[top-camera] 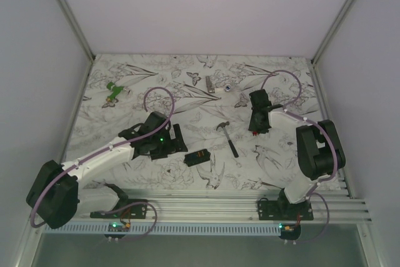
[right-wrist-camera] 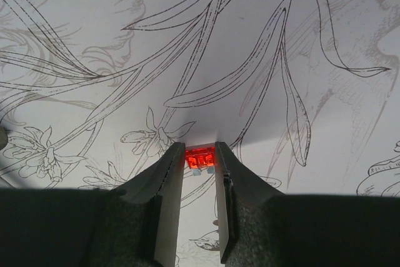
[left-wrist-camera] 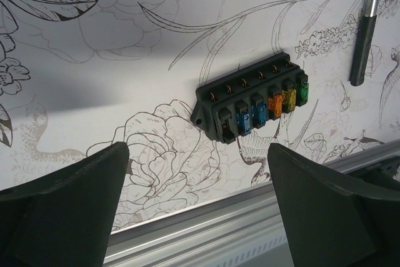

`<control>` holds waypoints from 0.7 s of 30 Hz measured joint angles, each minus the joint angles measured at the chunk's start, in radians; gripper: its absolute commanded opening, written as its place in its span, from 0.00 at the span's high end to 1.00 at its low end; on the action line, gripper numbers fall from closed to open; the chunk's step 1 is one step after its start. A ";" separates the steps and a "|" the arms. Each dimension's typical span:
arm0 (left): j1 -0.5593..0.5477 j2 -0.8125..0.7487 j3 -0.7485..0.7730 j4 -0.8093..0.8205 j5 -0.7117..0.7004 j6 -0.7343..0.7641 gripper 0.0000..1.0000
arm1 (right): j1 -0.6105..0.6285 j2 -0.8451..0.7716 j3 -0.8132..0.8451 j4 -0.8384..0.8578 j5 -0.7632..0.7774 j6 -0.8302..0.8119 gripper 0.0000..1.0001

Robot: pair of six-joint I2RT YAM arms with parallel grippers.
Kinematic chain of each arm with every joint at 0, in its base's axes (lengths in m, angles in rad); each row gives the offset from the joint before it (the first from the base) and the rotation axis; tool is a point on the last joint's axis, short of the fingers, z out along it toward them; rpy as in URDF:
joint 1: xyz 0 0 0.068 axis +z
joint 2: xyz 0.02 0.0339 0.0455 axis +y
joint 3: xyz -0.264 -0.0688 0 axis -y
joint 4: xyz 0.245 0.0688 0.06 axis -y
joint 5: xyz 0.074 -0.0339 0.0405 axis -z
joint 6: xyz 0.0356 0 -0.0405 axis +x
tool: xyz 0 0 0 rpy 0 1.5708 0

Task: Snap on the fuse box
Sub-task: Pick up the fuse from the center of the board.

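The fuse box point(top-camera: 199, 157) is a small black box lying on the patterned mat to the left of the hammer. In the left wrist view the fuse box point(left-wrist-camera: 253, 101) shows a row of blue, orange, yellow and green fuses, with one slot at its left end dark. My left gripper point(top-camera: 177, 139) is open and empty, just left of the box; its fingers point(left-wrist-camera: 69, 204) are spread wide, with the box beyond them. My right gripper point(top-camera: 255, 128) is to the right of the hammer, shut on a small red fuse point(right-wrist-camera: 200, 157) pinched at its fingertips point(right-wrist-camera: 177, 154), above the mat.
A black-handled hammer point(top-camera: 227, 137) lies between the two grippers; its handle point(left-wrist-camera: 364, 35) shows in the left wrist view. A small grey metal piece point(top-camera: 210, 84), a small white object point(top-camera: 240, 99) and a green object point(top-camera: 114, 90) lie further back. The aluminium rail point(top-camera: 206, 204) runs along the near edge.
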State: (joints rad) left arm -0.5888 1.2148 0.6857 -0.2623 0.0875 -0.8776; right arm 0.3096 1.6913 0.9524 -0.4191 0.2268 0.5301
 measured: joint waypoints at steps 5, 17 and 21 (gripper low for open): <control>0.000 0.000 0.000 0.000 0.012 0.000 0.03 | 0.000 -0.008 -0.011 0.014 -0.005 -0.012 0.70; -0.004 0.001 0.000 0.000 0.023 0.000 0.04 | 0.003 -0.074 -0.075 -0.003 -0.068 -0.041 0.68; -0.008 0.003 0.000 0.000 0.024 0.000 0.04 | 0.017 -0.094 -0.090 -0.038 -0.081 -0.048 0.61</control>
State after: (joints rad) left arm -0.5968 1.2179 0.6861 -0.2626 0.1112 -0.8776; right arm 0.3264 1.5974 0.8627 -0.4568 0.1455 0.4816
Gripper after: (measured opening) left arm 0.963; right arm 0.343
